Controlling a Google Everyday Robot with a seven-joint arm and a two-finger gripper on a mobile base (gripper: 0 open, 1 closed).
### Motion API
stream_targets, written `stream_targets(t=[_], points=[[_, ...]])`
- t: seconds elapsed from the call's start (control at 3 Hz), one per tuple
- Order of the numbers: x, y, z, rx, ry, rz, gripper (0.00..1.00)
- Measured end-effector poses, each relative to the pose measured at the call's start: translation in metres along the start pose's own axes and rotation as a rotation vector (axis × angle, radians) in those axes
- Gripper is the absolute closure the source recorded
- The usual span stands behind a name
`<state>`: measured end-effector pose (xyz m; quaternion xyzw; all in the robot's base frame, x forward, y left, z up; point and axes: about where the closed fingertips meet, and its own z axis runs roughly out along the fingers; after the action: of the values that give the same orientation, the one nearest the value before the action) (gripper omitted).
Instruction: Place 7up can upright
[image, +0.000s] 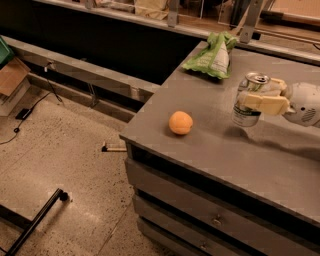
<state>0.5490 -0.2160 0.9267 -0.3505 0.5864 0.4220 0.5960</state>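
We see the cream-coloured two-finger gripper (256, 95) at the right edge of the camera view, its jaws opening around the middle of the small silver-white 7up can with a green band (244, 116). The can is tilted over the right part of the grey table top (210, 147); whether its base touches the surface we cannot tell. A round orange fruit (180, 122) sits well to its left, and a light-green plastic snack bag (212, 57) lies behind
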Motion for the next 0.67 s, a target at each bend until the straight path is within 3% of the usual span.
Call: stream_targets(t=[0.33, 0.67], points=[[0.0004, 0.0033, -0.0032, 0.041, -0.031, -0.081, 0.59], [-0.0005, 0.0041, -0.0008, 0.037, -0.030, -0.090, 0.36]])
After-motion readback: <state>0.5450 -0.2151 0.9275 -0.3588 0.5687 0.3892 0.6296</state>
